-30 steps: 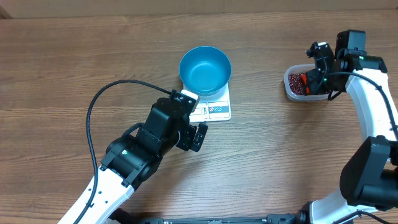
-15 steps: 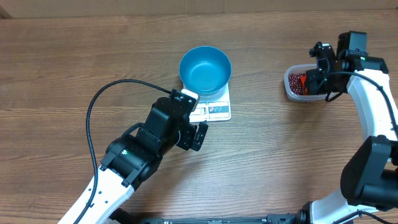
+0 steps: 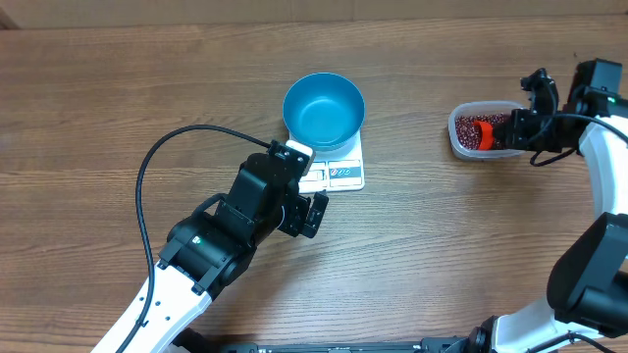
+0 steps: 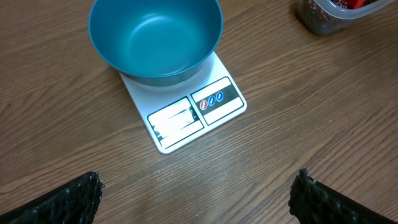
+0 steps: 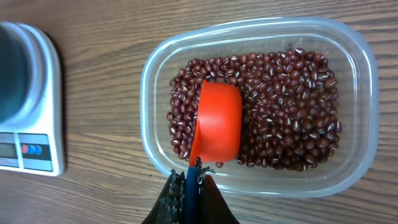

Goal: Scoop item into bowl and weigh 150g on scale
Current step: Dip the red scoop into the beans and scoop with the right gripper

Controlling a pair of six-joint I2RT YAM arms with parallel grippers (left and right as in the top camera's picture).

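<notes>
0 beans (image 5: 280,112) in bowl (image 3: 324,108) yet, empty on scale (image 3: 334,175); all lying in tub (image 5: 155,81), right gripper (image 5: 189,186) clamped on orange scoop (image 5: 217,121) set among them, left gripper (image 4: 194,199) wide, idle near scale; scooping, pouring, weighing all left.

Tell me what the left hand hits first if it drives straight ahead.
Likely the scale, at its display edge, with the bowl behind; depth is unclear, so it might touch the table first.

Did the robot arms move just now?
The right gripper, shut on the orange plastic scoop, tilted and shifted slightly above the clear plastic tub, its cup staying in the small red-brown beans. The open left gripper, round blue bowl and flat white scale stayed put.
</notes>
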